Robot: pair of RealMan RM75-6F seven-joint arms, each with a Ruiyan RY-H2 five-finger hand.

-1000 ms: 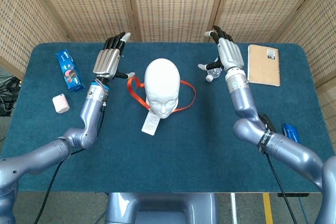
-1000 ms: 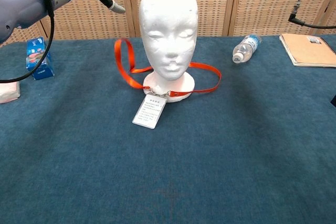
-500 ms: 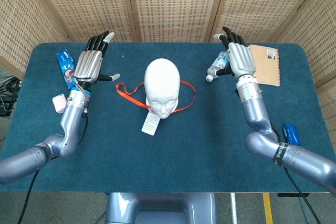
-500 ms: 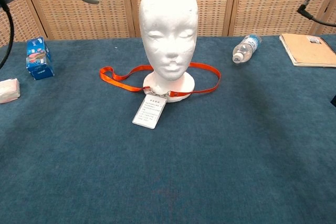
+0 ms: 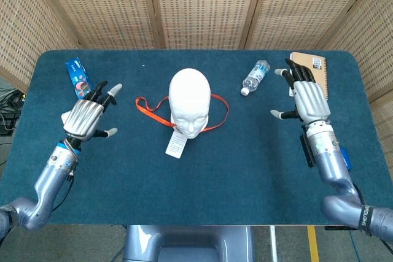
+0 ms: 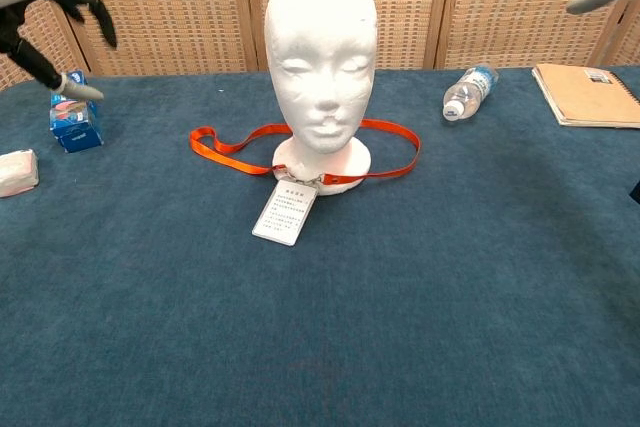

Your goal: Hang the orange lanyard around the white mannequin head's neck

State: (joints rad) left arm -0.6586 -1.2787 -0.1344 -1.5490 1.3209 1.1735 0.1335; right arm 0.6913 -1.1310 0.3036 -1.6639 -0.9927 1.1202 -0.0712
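Both robot hands hover well apart from the orange lanyard.

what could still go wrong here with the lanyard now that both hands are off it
The orange lanyard rings the white mannequin head loosely, one loop trailing flat on the table; a snag there might topple the head. Left hand and right hand hover open; a careless sweep could hit the water bottle.

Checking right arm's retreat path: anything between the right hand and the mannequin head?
In the head view, part of the orange lanyard lies between the right hand and the mannequin head. The water bottle sits just behind that line.
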